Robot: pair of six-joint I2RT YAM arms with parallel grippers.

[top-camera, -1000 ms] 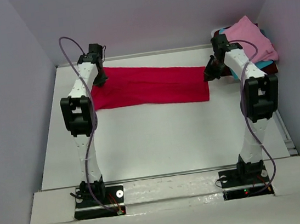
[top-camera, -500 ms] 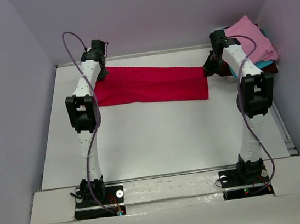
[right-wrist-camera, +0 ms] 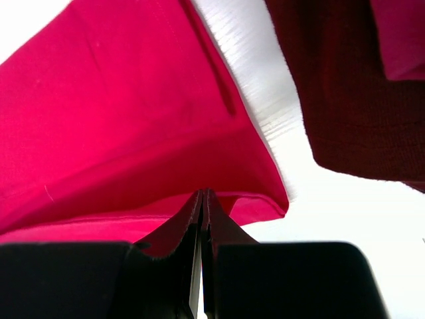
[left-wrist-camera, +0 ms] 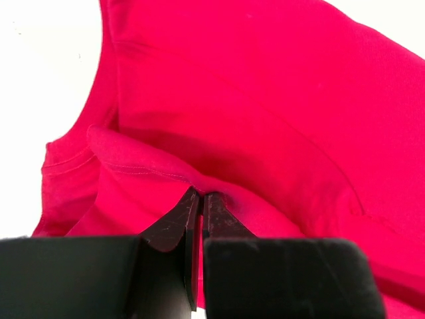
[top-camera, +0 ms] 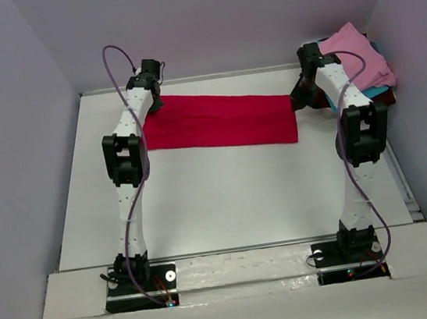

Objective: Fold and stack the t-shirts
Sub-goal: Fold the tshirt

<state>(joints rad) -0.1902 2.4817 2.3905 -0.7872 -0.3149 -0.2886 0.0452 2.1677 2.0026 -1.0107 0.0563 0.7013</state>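
A crimson-red t-shirt (top-camera: 220, 121) lies stretched as a long band across the far part of the table. My left gripper (top-camera: 153, 103) is shut on a fold of its left end; the pinched cloth (left-wrist-camera: 143, 169) shows right at the fingertips (left-wrist-camera: 201, 194). At the band's right end my right gripper (top-camera: 300, 99) is shut but empty over a hem of the red t-shirt (right-wrist-camera: 133, 119), the fingertips (right-wrist-camera: 202, 193) pressed together. Other t-shirts sit piled at the far right: a light pink one (top-camera: 358, 58) on top, teal (top-camera: 378, 92) under it, and dark maroon (right-wrist-camera: 345, 100).
The white table (top-camera: 226, 197) is walled by grey panels on the left, back and right. The shirt pile sits in the far right corner, close beside my right arm. Both arm bases stand at the near edge.
My left gripper has moved right and toward the back, carrying the red shirt's left end inward so the band is shorter. My right gripper has shifted slightly toward the back.
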